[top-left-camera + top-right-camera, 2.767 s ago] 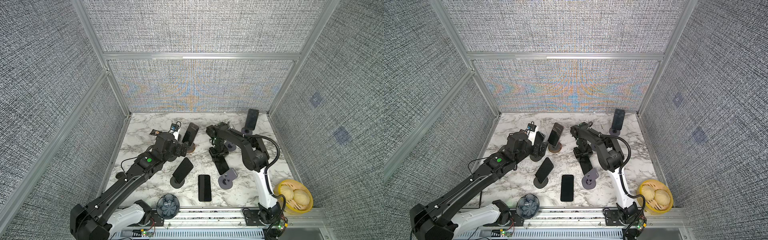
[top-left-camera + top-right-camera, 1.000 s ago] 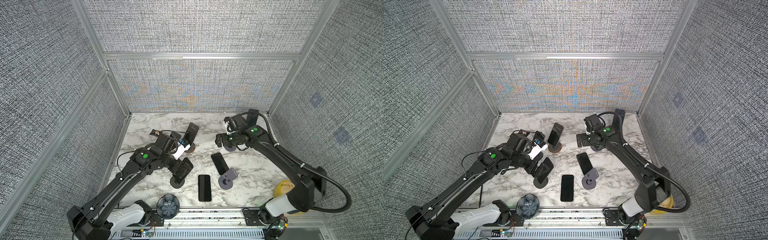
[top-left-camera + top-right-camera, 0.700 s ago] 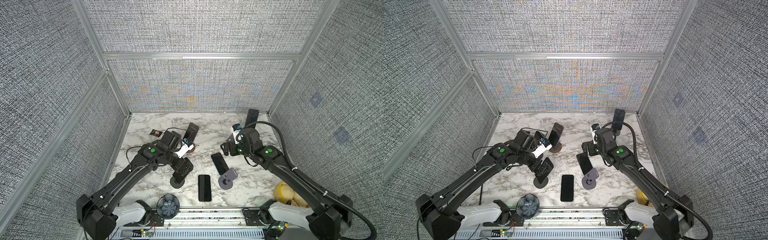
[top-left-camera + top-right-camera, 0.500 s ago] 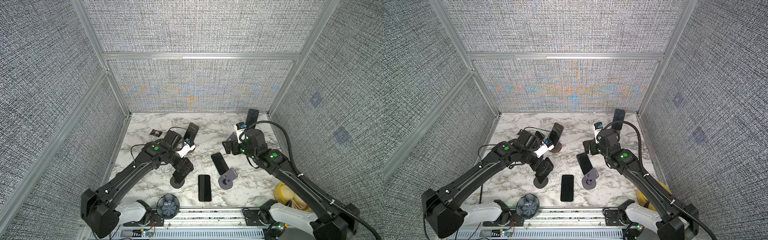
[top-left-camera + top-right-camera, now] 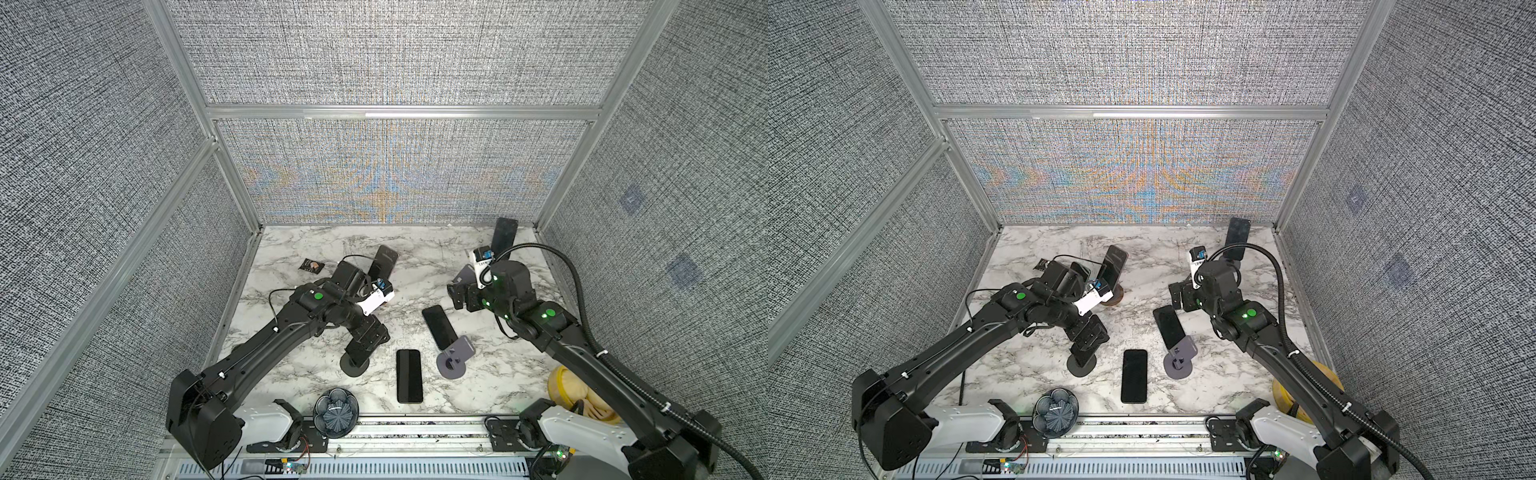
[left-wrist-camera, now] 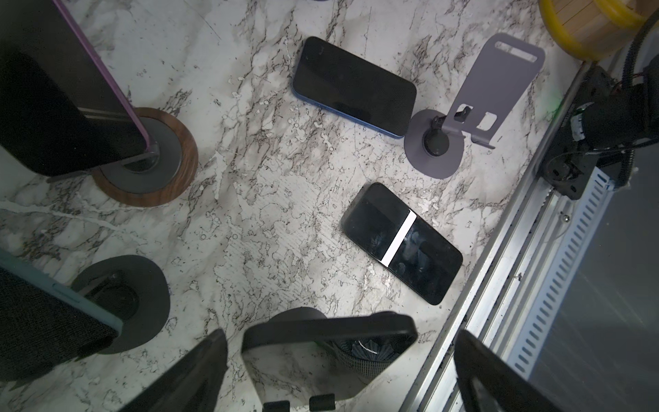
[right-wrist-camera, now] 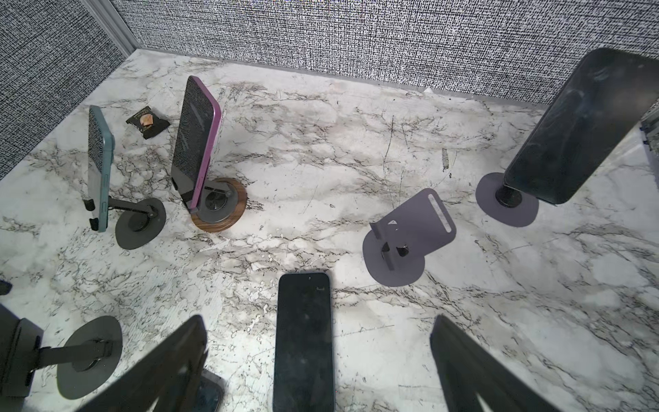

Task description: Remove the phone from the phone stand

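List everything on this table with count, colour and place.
phones on stands: 4, dark screens, two rear left, one front left, one rear right corner
flat phones: 2, black and blue, front centre
empty stands: 2, grey, right half
wrapper: 1, black, rear left
ribbed cup: 1, dark, front edge
basket: 1, yellow, front right
table: 1, white marble
left gripper: 1, black, open around front-left phone
right gripper: 1, black, open, above the table's right half

The upper edge of a black phone (image 6: 285, 331), propped on a black round-based stand (image 5: 354, 366), sits between the left gripper's (image 6: 340, 335) fingers, touching neither. Ahead of the right gripper (image 7: 317, 321), a blue-edged black phone (image 7: 305, 356) lies flat on the white marble table (image 7: 321, 160). An empty grey-purple metal stand (image 7: 410, 232) is farther ahead, toward the back wall.
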### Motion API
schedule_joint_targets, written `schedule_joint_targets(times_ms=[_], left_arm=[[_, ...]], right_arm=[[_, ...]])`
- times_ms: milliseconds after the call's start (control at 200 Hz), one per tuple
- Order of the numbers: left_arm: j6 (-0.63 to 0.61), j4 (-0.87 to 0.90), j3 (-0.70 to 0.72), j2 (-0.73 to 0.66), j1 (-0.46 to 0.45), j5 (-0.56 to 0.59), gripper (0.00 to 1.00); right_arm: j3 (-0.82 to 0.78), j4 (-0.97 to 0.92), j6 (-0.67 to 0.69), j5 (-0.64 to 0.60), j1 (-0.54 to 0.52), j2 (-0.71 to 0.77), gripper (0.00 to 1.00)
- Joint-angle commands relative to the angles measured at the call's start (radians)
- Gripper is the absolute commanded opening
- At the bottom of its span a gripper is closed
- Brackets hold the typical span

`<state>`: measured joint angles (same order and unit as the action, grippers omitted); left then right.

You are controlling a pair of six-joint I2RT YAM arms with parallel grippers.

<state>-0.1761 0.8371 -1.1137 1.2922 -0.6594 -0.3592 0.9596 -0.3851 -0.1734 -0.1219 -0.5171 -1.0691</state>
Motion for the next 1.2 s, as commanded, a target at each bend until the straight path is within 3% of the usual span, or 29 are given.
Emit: schedule_joint_targets(times_ms=[0, 761, 1196], left_arm=[[-0.02, -0.02, 0.009, 0.003, -0.002, -0.009, 0.99], [-0.063, -0.043, 0.06, 0.038, -0.032, 0.1, 0.95], [-0.079, -0.066, 0.083, 0.045, -0.052, 0.146, 0.82]], right_arm=[[-0.006, 0.01, 0.009, -0.01, -0.001, 0.007, 0.99], [-0.012, 0.0, 0.005, -0.076, 0.0, -0.004, 0.99], [-0.025, 0.01, -0.003, -0.088, 0.001, -0.005, 0.99]])
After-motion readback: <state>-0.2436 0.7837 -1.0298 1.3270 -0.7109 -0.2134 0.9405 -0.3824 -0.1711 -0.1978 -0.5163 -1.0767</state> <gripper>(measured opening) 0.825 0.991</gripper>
